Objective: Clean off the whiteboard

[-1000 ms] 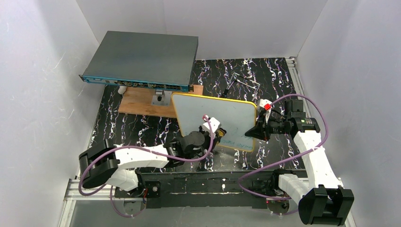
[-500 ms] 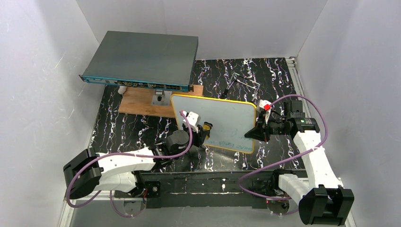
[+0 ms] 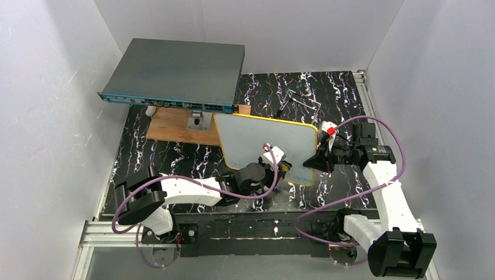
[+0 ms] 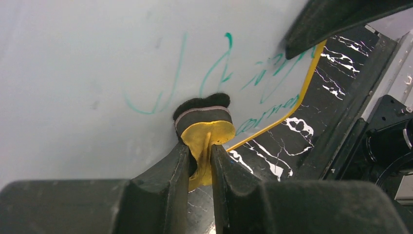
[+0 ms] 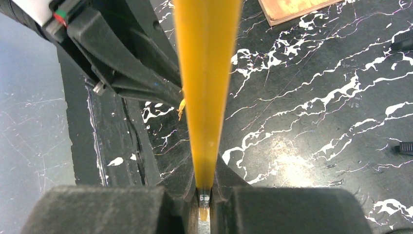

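Left wrist: left gripper pinches eraser, felt against whiteboard just ahead, green writing beyond tip.
Right wrist: right gripper clamped on whiteboard edge.

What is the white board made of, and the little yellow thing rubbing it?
The whiteboard looks like a smooth, faintly shiny coated sheet: the green ink sits on top. Its yellow-orange frame looks like plastic. The eraser seems yellow foam or plastic, with a grey layer and fuzzy black felt against the board.
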{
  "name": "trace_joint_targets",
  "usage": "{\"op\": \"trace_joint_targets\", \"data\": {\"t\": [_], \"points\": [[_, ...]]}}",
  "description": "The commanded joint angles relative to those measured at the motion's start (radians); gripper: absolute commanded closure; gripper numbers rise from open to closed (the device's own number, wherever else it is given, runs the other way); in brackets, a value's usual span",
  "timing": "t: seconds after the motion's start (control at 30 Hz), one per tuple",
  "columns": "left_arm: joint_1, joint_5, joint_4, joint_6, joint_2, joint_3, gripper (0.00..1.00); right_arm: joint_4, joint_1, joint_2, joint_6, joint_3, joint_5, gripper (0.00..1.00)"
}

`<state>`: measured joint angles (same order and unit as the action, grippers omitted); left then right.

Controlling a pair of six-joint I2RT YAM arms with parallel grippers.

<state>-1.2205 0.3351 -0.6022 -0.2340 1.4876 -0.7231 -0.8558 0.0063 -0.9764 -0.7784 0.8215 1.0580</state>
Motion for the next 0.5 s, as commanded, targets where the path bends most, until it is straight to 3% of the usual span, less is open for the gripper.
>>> {"op": "trace_joint_targets", "data": {"t": [0.0, 0.27, 0.47], "points": [[-0.008, 0.017, -0.055, 0.029, 0.023, -0.047, 1.00, -0.120, 0.029, -0.004, -0.026, -0.009, -0.067, 0.99], [-0.006, 0.168, -0.034, 0.034, -0.099, 0.048, 1.00, -0.121, 0.031, -0.002, -0.027, -0.008, -0.067, 0.99], [0.010, 0.249, -0.011, -0.052, -0.191, 0.127, 1.00, -0.120, 0.030, -0.002, -0.025, -0.010, -0.067, 0.99]]}}
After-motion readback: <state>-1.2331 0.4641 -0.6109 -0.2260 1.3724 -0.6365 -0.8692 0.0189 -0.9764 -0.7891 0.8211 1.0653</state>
